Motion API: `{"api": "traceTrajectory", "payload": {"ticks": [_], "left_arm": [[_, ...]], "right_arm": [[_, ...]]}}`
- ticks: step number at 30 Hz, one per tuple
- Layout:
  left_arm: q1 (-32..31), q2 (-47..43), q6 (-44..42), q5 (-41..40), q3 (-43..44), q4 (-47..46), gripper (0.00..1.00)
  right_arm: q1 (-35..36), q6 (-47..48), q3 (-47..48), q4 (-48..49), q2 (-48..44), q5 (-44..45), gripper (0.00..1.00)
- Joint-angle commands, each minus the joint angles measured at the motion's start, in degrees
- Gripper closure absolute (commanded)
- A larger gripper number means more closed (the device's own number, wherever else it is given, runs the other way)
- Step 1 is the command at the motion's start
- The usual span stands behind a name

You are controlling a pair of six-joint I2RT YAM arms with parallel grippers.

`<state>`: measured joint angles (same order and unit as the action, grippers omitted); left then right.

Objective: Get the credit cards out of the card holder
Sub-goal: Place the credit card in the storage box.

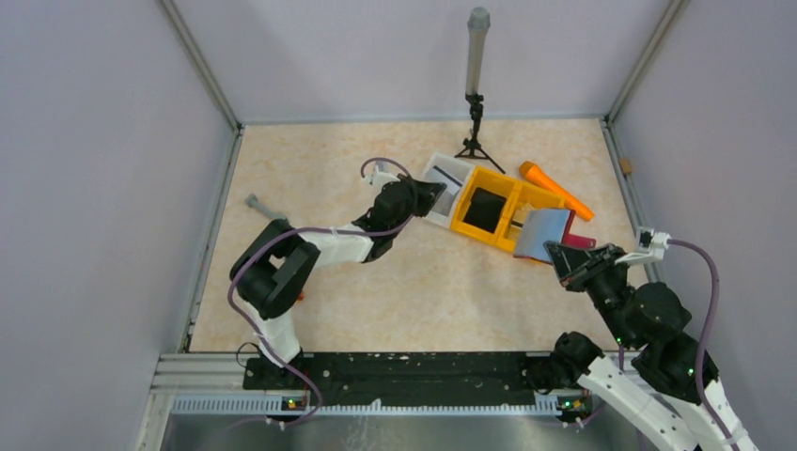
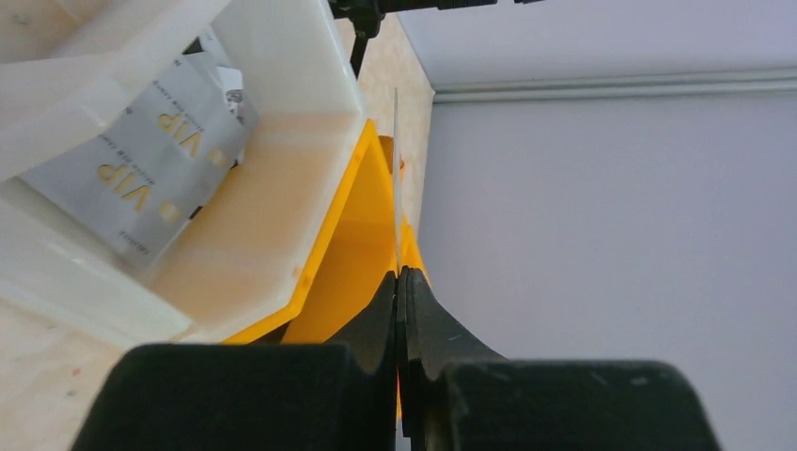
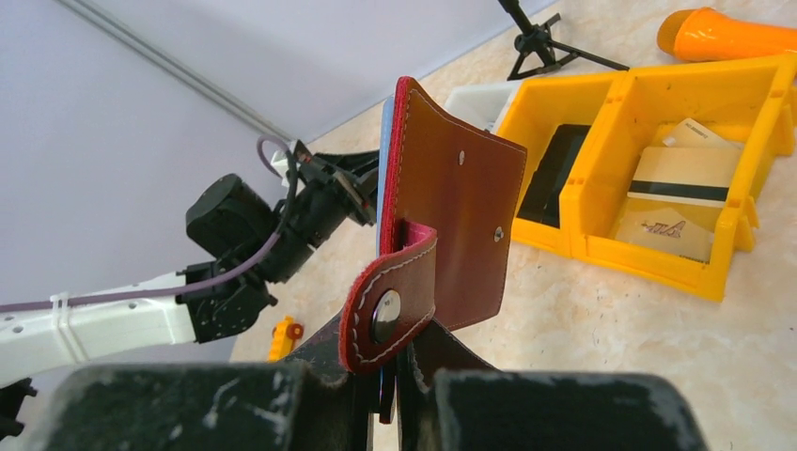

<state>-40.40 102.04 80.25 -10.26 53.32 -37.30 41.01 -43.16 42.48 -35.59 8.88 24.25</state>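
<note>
One credit card (image 2: 396, 188) edge-on, tight in left gripper (image 2: 399, 274); card holder (image 3: 461, 235) upright, tight in right gripper (image 3: 402, 352).

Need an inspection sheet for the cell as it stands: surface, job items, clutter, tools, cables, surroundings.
Surface: beige table; no spills seen.
Job's things: holder unsnapped, upright in right tool; card edge-on in left tool.
Clutter: tray with VIP cards; bin with loose cards; orange item; tripod; grey item.
Tools: left tool shut on card; right tool shut on holder.
Cables: purple cable along each arm; no snag seen.
Surroundings: grey walls; nothing else seen.
</note>
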Motion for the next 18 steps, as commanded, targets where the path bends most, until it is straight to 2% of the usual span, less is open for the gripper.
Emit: {"api": "traceTrajectory", "payload": {"ticks": [1,9,14,18], "left_arm": [[-1.0,4.9,7.1,-9.0,8.4,3.0,1.00],[-1.0,13.4,8.0,-12.6,18.3,7.3,1.00],[-1.0,14.8,8.4,-15.6,19.2,8.2,1.00],[-1.0,17.1,9.5,-14.8,20.9,9.3,1.00]], "right_arm": [[-0.5,1.1,2.3,2.4,-0.8,0.1,1.00],[-0.5,1.5,2.4,2.4,-1.3,-1.3,1.00],[-0.5,2.1,3.2,1.7,-1.4,-1.2,1.00],[-0.5,2.3,3.4,1.0,-1.9,-1.0,1.00]]}}
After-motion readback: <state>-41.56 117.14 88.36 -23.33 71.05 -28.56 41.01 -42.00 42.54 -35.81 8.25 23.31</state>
